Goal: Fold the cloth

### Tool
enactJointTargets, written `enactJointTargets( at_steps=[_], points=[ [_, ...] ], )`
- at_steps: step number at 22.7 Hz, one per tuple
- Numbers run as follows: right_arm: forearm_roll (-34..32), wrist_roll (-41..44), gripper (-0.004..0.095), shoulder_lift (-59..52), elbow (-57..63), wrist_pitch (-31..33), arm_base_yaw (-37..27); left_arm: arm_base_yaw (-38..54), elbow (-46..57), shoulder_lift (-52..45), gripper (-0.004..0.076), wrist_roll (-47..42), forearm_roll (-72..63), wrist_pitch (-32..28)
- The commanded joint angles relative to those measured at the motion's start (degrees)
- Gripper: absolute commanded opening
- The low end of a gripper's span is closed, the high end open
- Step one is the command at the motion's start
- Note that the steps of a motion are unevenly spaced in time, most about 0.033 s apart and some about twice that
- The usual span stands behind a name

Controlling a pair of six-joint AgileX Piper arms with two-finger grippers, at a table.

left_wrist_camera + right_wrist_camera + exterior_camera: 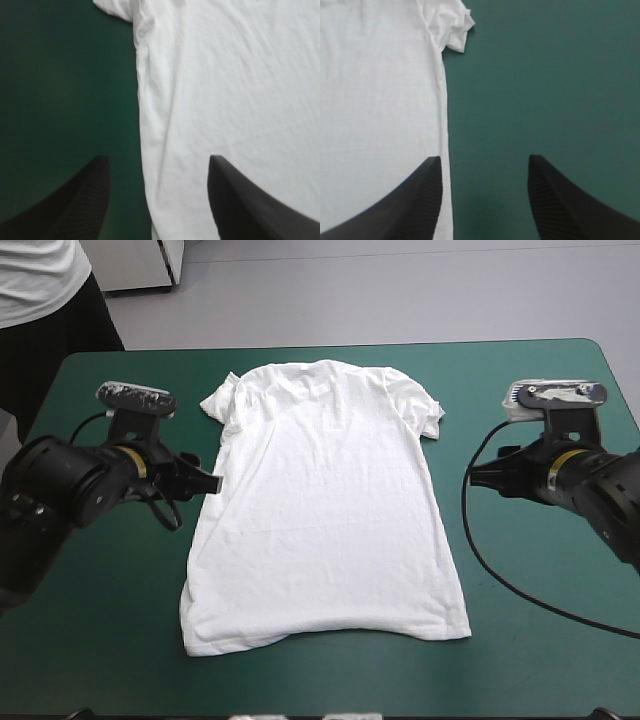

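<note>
The T-shirt [325, 510] lies flat, not yet folded; the left claw [157, 165] and right claw [485, 162] stand open and empty at its sides.

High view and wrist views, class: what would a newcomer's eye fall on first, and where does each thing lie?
The white T-shirt strikes first: it lies spread flat in the middle of the teal-green cover, sleeves toward the far edge. Next come the two black claws, both open: the left claw straddles the shirt's left side edge, and the right claw stands at its right side edge.
</note>
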Motion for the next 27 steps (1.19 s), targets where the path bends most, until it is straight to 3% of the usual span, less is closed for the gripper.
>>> enactJointTargets(
  at_steps=[1,4,7,12,16,21,27],
  points=[
    [-1.24,-2.89,0.0486,-0.35,-2.78,-1.86,-2.95,5.27,-8.09,4.77,0.0422,2.83,-2.92,-2.1],
    [-1.07,-4.04,0.0486,1.95,-2.92,-2.38,-2.94,14.95,-15.13,11.69,0.0422,10.9,-13.43,-1.95],
    [0.13,-4.17,0.0486,5.84,-2.96,-3.18,-2.94,18.53,-19.06,19.19,0.0422,13.44,-15.0,0.65],
    [1.07,-4.86,0.0485,11.97,-4.85,-2.83,-3.22,18.87,-19.67,29.25,0.0422,14.22,-14.88,0.81],
    [5.58,-7.26,0.0458,16.29,-10.04,-2.95,-8.49,19.07,-19.67,34.79,0.0422,14.44,-15.42,-1.23],
    [11.11,-11.29,0.0454,18.6,-13.16,-3.2,-13.42,19.07,-19.67,38.67,0.0422,15.71,-16.48,-2.86],
    [11.59,-13.27,0.0454,19.54,-13.16,-3.5,-15.32,19.16,-19.75,42.84,0.0422,16.32,-17.37,-4.04]
  ],
)
